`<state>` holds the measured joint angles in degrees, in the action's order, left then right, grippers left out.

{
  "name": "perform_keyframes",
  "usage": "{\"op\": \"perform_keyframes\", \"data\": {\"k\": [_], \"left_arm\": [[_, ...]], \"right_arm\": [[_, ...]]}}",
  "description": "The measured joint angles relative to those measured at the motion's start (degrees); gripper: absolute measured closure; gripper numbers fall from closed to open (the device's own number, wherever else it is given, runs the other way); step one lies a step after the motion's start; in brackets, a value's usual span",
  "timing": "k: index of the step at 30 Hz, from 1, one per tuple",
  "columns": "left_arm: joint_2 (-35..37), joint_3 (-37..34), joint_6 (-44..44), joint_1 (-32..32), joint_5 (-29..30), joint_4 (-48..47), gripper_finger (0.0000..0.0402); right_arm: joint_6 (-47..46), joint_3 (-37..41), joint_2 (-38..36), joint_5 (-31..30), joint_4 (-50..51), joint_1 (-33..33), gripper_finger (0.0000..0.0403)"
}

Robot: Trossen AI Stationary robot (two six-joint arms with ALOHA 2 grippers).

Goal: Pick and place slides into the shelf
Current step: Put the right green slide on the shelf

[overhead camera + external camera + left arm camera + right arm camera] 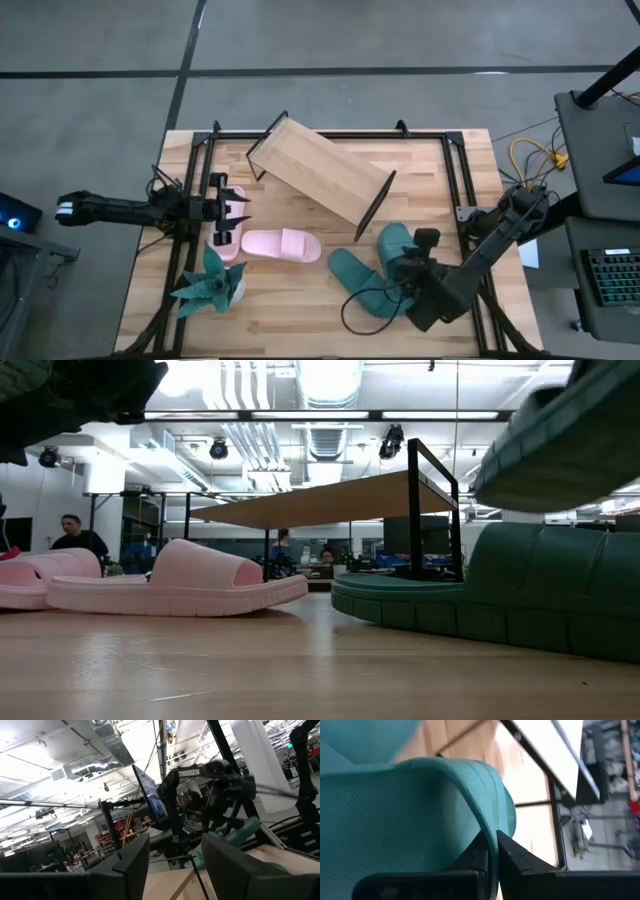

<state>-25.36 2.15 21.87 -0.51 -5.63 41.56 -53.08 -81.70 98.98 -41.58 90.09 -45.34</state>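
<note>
The shelf (pixel 322 172) lies skewed on the table, holding nothing; the right gripper (pixel 408 268) pinches a green slide's (pixel 396 244) strap; the left gripper (pixel 238 211), fingers spread, partly hides one pink slide (pixel 232 247).

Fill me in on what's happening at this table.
The right pincer is shut on the strap of a dark green slide, which the low view shows raised off the table. The second green slide lies beside it. Both pink slides rest on the tabletop near the toy plant. The shelf stands with nothing on its board. The left pincer hangs open, holding nothing, above the farther pink slide.
</note>
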Motion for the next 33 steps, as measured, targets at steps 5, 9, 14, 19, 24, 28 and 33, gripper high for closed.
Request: {"op": "perform_keyframes", "data": {"k": [5, 9, 14, 19, 24, 28, 33], "left_arm": [[0.0, 0.0, 0.0, 0.0, 0.0, 0.0, 0.0235], [0.0, 0.0, 0.0, 0.0, 0.0, 0.0, 0.0235], [0.0, 0.0, 0.0, 0.0, 0.0, 0.0, 0.0235], [0.0, 0.0, 0.0, 0.0, 0.0, 0.0, 0.0235], [0.0, 0.0, 0.1, 0.0, 0.0, 0.0, 0.0235], [-0.1, 0.2, 4.2, 0.0, -1.8, 2.4, 0.0235], [-1.5, 0.3, 5.6, 0.0, -10.6, 8.1, 0.0235]], "right_arm": [[7.1, -7.3, -0.5, 0.0, -0.1, 0.0, 0.0391], [10.5, -12.5, -0.5, -1.1, -0.8, 0.0, 0.0392], [13.1, -17.0, -0.5, -6.0, -1.0, 0.0, 0.0392], [17.2, -19.3, -0.5, -12.9, -1.4, 0.0, 0.0392], [22.0, -20.0, -0.5, -18.8, -3.3, 0.0, 0.0392], [30.0, -20.0, -0.5, -22.1, -8.8, 0.5, 0.0392], [47.7, -19.9, -0.5, -22.6, -22.8, 2.0, 0.0392]]}}
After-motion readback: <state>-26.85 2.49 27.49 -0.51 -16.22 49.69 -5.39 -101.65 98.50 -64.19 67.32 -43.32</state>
